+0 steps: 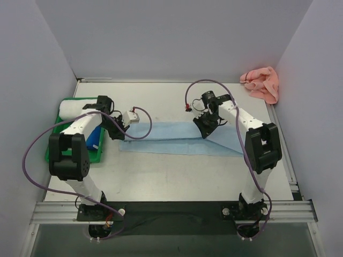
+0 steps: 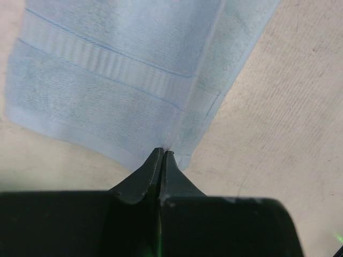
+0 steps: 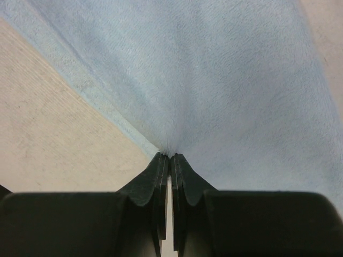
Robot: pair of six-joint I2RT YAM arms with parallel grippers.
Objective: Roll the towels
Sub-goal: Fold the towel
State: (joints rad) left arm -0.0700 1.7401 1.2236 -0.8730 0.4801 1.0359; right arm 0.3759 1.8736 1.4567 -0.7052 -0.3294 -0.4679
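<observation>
At the near edge of the table [image 1: 171, 179] the two arms were bolted side by side, both reaching forward to the same cloth. The light blue towel [image 1: 171, 140] lay as a long strip across the middle of the table, mostly flat, running from the left arm to past the right one.

The left claw [image 2: 162, 152] was clenched on the towel's left end, its fingertips pressed together with a pinch of blue edge between them, close beside a woven band. The right claw [image 3: 170, 156] was likewise clamped on the blue cloth farther along, where the fabric gathered into fine creases at the tips and rose a little off the table.

Left of the strip sat a green tray [image 1: 92, 156] holding a blue item [image 1: 95, 138] and, at its far end, a white roll [image 1: 72, 108].

Farthest off, in the back right corner against the wall, the salmon pink towel [image 1: 261, 83] lay crumpled in a heap, well apart from both claws.
</observation>
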